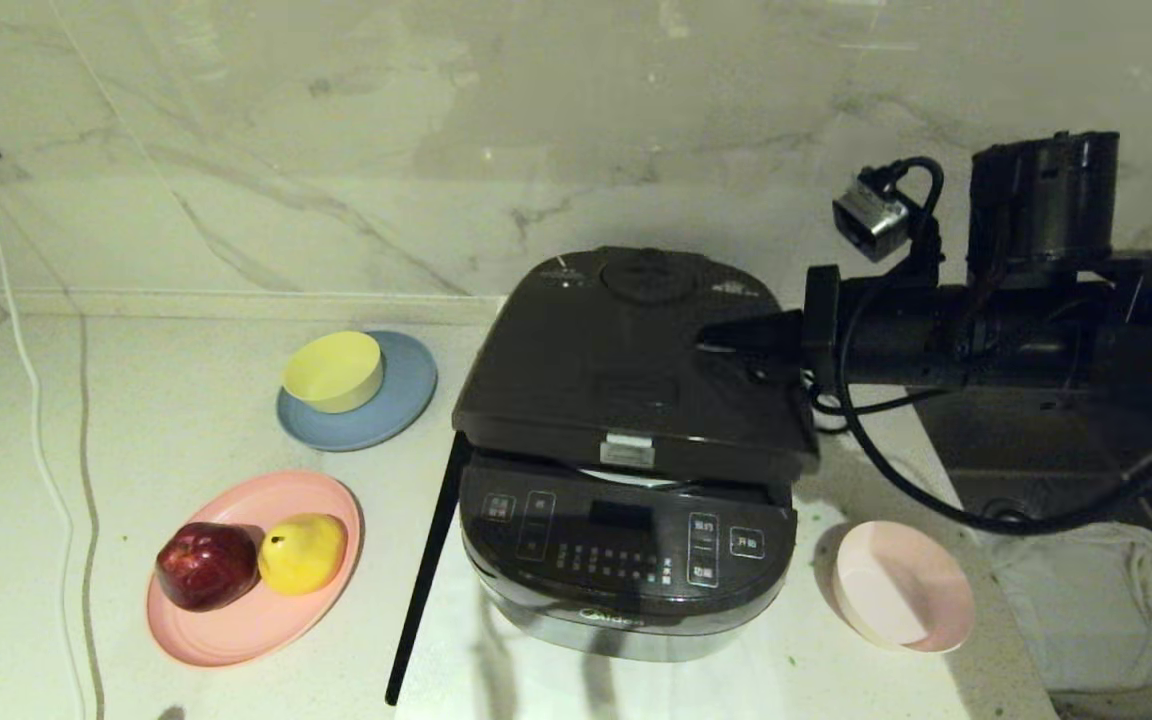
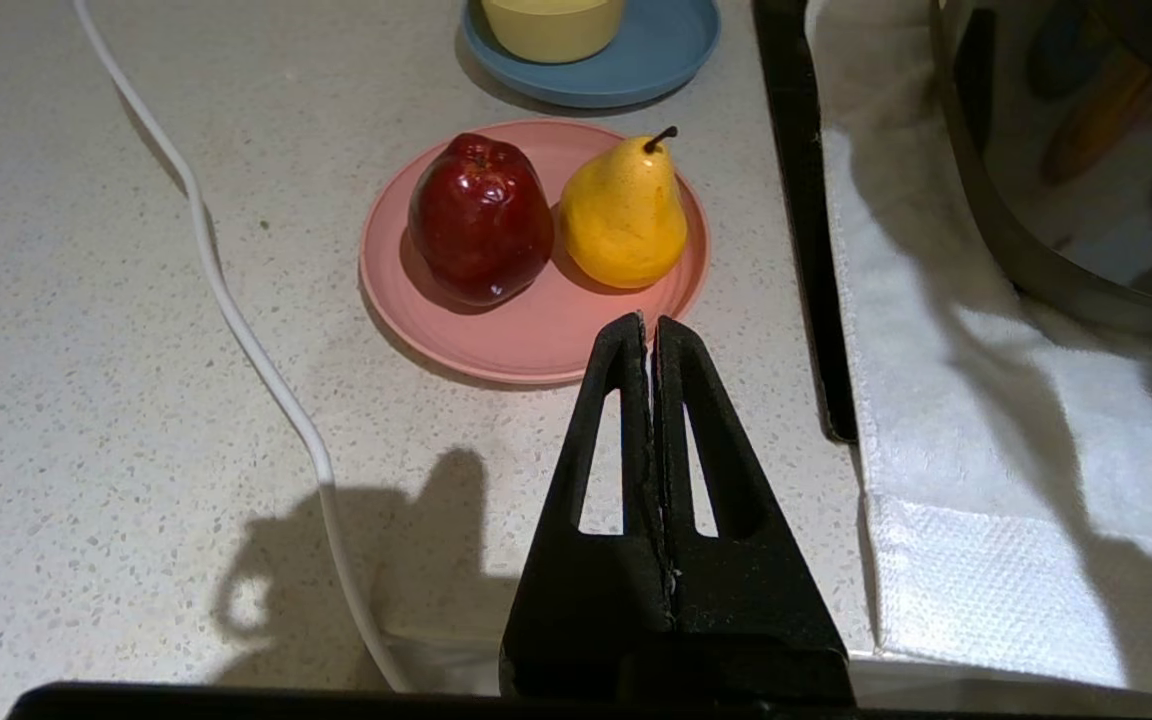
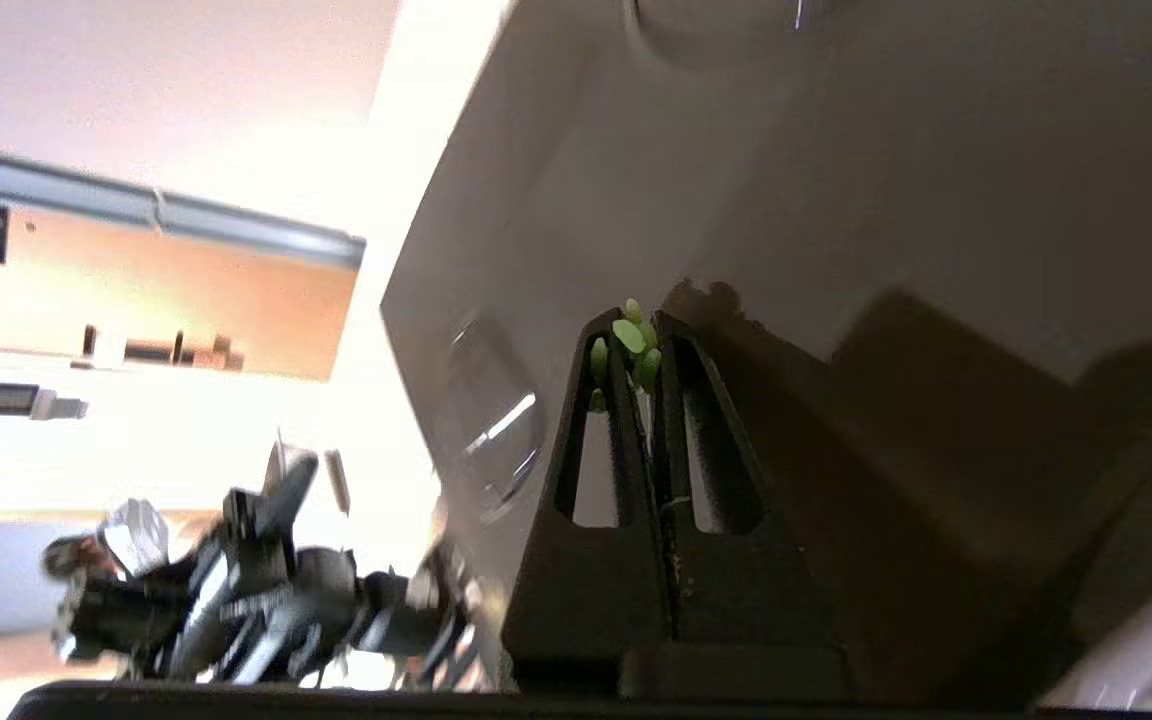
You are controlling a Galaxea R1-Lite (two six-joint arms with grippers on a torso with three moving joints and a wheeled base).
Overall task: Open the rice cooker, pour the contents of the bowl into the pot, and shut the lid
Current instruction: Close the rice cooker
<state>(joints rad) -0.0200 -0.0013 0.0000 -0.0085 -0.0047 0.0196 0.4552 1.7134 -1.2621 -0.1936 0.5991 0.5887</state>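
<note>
The dark grey rice cooker [image 1: 626, 560] stands on a white cloth in the middle of the counter. Its lid [image 1: 626, 390] is lowered almost flat, with a narrow gap at the front where a sliver of the pot's pale rim [image 1: 636, 478] shows. My right gripper [image 1: 704, 345] [image 3: 641, 325] reaches in from the right, shut, its tips on top of the lid. A few green bits of the contents [image 3: 629, 337] cling to its tips. The pale pink bowl [image 1: 901, 585] sits right of the cooker and looks empty. My left gripper [image 2: 648, 322] is shut, hanging over the counter near the pink plate.
A yellow bowl [image 1: 333, 371] sits on a blue plate [image 1: 406, 400]. On a pink plate [image 1: 236, 620] lie an apple [image 1: 206, 565] and a pear [image 1: 302, 552]. A white cable [image 1: 36, 420] runs along the left. A black strip [image 1: 426, 570] leans beside the cooker. A sink [image 1: 1036, 450] lies at right.
</note>
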